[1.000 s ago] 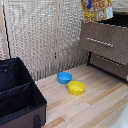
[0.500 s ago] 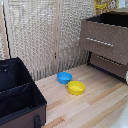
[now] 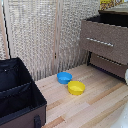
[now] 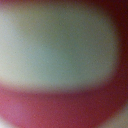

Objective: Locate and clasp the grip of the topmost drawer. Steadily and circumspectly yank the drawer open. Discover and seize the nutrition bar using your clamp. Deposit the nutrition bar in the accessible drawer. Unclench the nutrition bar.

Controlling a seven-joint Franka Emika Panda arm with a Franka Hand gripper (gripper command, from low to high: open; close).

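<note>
Topmost drawer [image 3: 106, 33]: pulled out of the dresser at the exterior view's right, above a closed lower drawer [image 3: 111, 65].
Near: black bin [image 3: 17, 97], then yellow bowl [image 3: 76, 88] touching blue bowl [image 3: 64, 77].
Gripper: unseen; wrist view all blur, opening cannot be told.

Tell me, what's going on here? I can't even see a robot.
Only parts of the white arm show at the exterior view's right edge right now. A dresser stands at that view's right; its topmost drawer looks pulled out a little. A blue bowl and a yellow bowl sit touching on the wooden floor, beside a black bin. The wrist view is only a red and pale blur, so the gripper's state is unclear.
</note>
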